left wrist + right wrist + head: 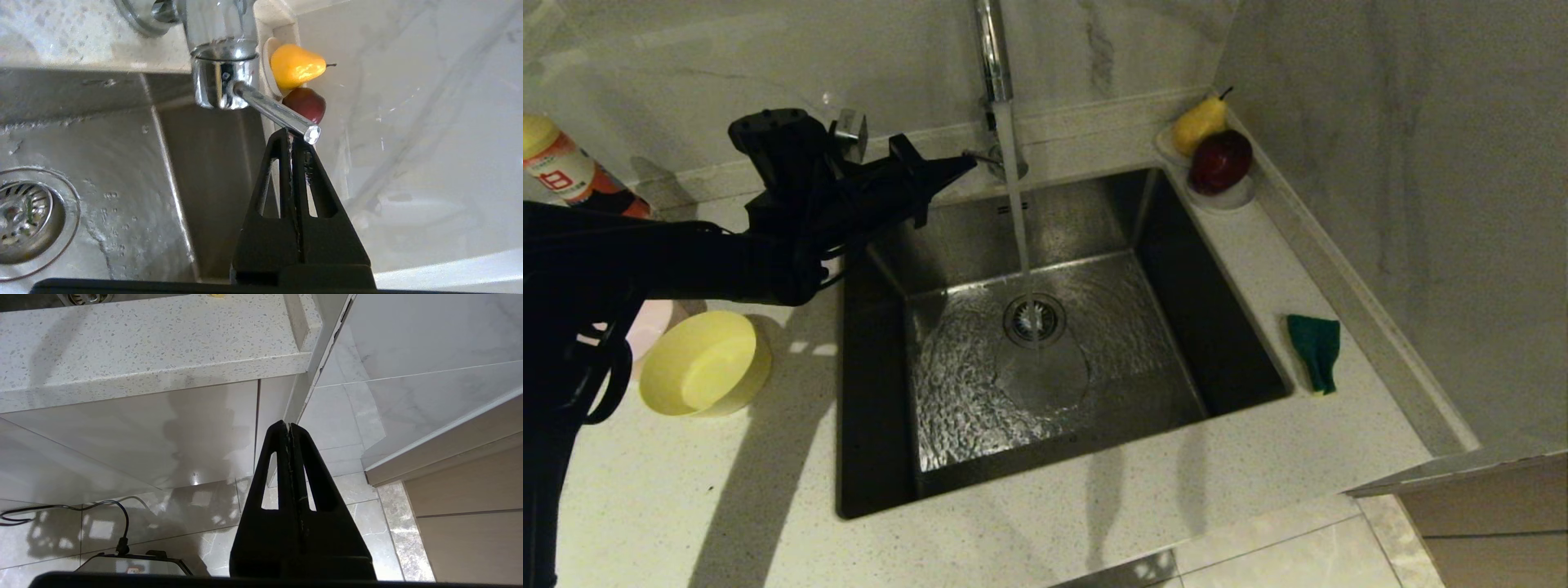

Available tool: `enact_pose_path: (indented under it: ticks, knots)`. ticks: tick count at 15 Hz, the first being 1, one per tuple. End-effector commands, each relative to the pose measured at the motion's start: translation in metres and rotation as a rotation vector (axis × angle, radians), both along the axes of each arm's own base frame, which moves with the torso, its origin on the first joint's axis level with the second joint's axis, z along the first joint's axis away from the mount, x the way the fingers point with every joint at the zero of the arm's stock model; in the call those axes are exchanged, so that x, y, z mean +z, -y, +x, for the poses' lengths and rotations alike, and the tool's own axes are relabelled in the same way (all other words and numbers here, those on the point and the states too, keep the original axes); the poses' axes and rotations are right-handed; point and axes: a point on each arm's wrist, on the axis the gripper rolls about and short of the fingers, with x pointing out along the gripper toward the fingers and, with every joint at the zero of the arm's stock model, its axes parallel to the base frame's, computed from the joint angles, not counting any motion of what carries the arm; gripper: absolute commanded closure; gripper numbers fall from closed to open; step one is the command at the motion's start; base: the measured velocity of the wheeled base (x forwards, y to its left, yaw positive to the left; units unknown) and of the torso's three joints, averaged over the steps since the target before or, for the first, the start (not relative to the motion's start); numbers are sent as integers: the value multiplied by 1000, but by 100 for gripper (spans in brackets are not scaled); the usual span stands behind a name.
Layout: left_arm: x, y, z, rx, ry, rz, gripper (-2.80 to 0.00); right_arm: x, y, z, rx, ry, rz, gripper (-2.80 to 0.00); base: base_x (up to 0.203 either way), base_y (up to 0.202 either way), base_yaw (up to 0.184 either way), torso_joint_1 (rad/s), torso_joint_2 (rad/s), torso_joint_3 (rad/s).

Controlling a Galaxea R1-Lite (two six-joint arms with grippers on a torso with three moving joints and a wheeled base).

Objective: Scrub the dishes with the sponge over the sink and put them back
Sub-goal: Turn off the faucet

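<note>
Left hand, head view: left hand [960, 166] reaches over the sink's far-left corner toward the faucet, its black fingers pressed together on nothing.
Sink, head view: the sink [1045, 343] is a square brushed-steel basin with a hammered-looking wet floor and a round drain strainer [1034, 319]; water [1017, 204] streams from the chrome faucet [992, 49] onto it.
Dishes, head view: a yellow bowl [704, 363] of smooth plastic lies tilted on the speckled surface [1094, 523] at 9 o'clock of the sink; a pale pink bowl [654, 322] shows behind the arm, just beside it. No blue bowl can be seen.
Sponge, head view: the sponge [1314, 349], green face up over a yellow edge, lies at 3 o'clock of the sink, well apart from the bowls.
Fruit, head view: a yellow pear [1199, 124] and a dark red apple [1219, 161] sit on a white dish [1227, 198] at 1 o'clock.
Left wrist view only: the shut fingertips sit right at the tip of the faucet's polished lever [278, 112]; whether they touch it is unclear.
Right hand, right wrist view only: right hand [289, 426] hangs below the surface edge, pointing toward the tiled floor [196, 539], fingers closed and holding nothing.
</note>
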Motion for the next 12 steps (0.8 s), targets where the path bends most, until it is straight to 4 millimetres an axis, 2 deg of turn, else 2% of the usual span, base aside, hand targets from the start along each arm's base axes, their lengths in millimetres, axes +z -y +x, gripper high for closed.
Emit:
enact_pose_path:
  ticks: [1, 5, 12]
  knots:
    - [6, 0, 2, 2, 20, -12, 0, 0, 0, 0, 0, -1, -1, 0, 0, 0, 0, 0, 0, 0]
    - [10, 2, 10, 13, 15, -23, 0, 0, 0, 0, 0, -1, -1, 0, 0, 0, 0, 0, 0, 0]
    - [18, 1, 9, 36, 34, -34, 0, 0, 0, 0, 1, -1, -1, 0, 0, 0, 0, 0, 0, 0]
